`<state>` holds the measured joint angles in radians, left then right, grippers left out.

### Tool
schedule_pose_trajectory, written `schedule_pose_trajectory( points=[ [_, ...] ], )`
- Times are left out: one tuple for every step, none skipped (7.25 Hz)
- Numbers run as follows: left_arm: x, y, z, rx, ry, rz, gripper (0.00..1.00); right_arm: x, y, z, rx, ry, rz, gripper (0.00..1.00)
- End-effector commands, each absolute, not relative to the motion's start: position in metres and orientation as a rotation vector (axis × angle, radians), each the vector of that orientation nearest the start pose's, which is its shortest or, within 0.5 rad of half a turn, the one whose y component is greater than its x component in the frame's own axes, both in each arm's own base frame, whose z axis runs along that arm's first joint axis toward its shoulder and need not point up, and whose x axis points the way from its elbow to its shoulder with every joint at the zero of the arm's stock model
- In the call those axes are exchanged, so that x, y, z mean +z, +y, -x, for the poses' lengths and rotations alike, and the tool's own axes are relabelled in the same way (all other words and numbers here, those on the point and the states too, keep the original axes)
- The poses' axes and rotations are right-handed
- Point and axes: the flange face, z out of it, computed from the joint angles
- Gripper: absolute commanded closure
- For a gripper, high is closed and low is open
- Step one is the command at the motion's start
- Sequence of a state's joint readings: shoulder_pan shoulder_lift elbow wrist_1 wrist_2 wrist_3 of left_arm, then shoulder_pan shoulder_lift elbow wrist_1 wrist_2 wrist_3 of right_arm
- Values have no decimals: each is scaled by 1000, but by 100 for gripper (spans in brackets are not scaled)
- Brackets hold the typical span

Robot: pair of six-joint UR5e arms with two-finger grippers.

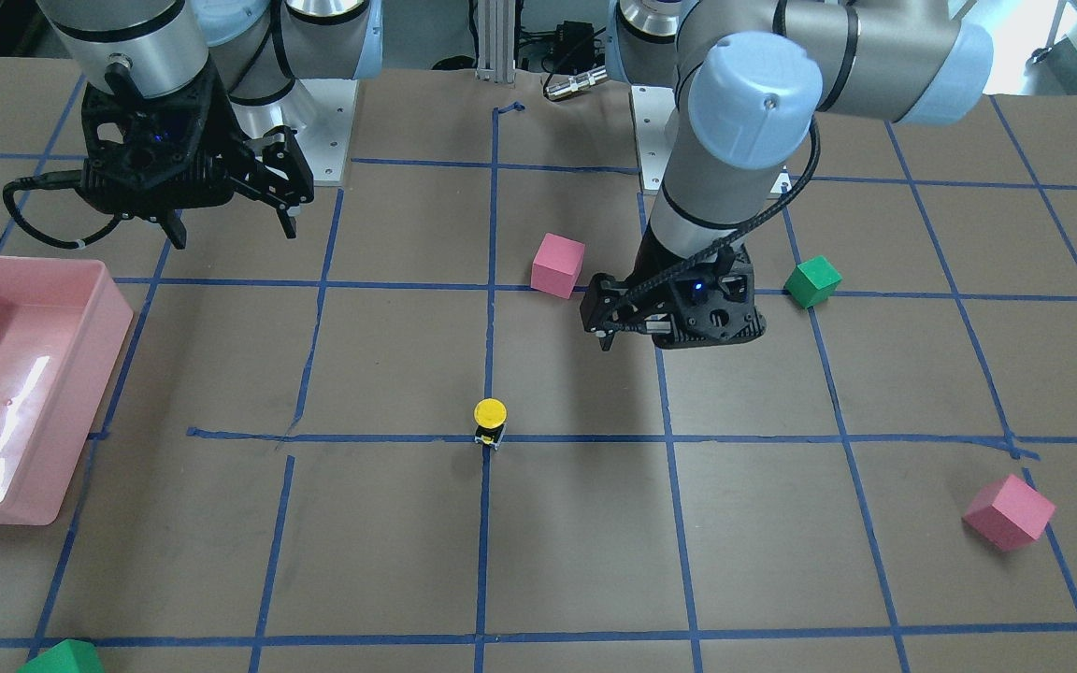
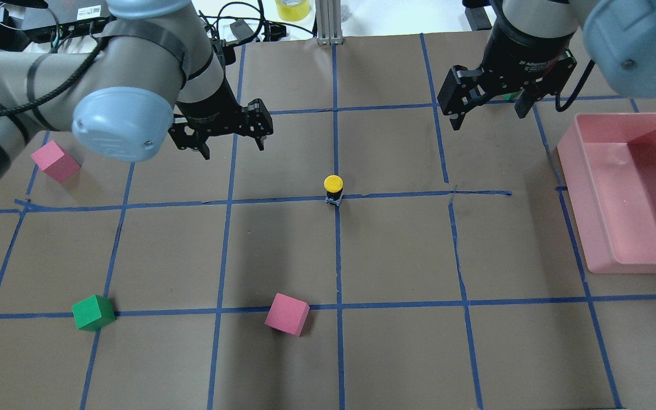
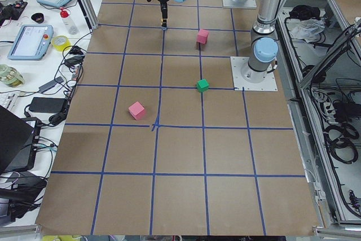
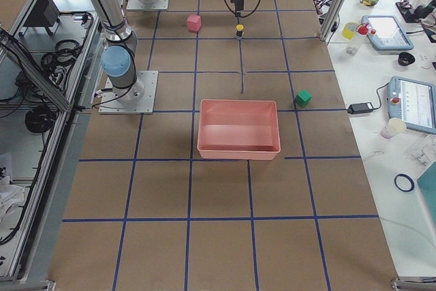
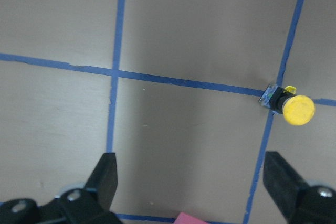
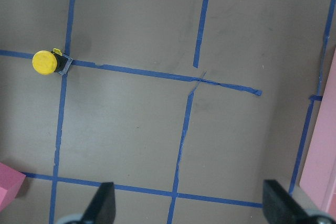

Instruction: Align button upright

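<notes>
Evidently upright already, the button (image 2: pixel 333 190) stands free; left gripper (image 2: pixel 233 149) and right gripper (image 2: pixel 488 117), both spread wide and empty, should avoid touching it.

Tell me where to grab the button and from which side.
Grip the button by its blocky base, under the yellow cap, probably coming from above with the open left pincer. It stands upright and the round cap overhangs, so flat base sides should hold better.
</notes>
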<state>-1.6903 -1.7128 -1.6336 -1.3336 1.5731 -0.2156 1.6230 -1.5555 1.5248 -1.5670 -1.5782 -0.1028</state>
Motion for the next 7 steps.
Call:
schedule_pose_trajectory(
  points=[
    [465, -532, 179, -59, 3119, 82, 0, 503, -493, -158, -41, 3142, 244, 0],
    [495, -527, 198, -143, 3150, 34, 0, 503, -493, -158, -43, 3142, 244, 0],
    [496, -518, 215, -144, 3150, -16, 0, 503, -493, -158, -41, 3142, 244, 0],
    [486, -515, 216, -108, 3161, 6, 0, 503, -493, -158, -43, 3142, 244, 0],
    [485, -511, 218, -106, 3158, -3, 0, 503, -493, -158, -41, 3142, 241, 0],
    [489, -508, 215, -120, 3149, -21, 0, 503, -494, -158, -43, 3140, 241, 0],
    [493, -509, 206, -127, 3148, -19, 0, 503, -493, -158, -41, 3140, 244, 0]
  ],
)
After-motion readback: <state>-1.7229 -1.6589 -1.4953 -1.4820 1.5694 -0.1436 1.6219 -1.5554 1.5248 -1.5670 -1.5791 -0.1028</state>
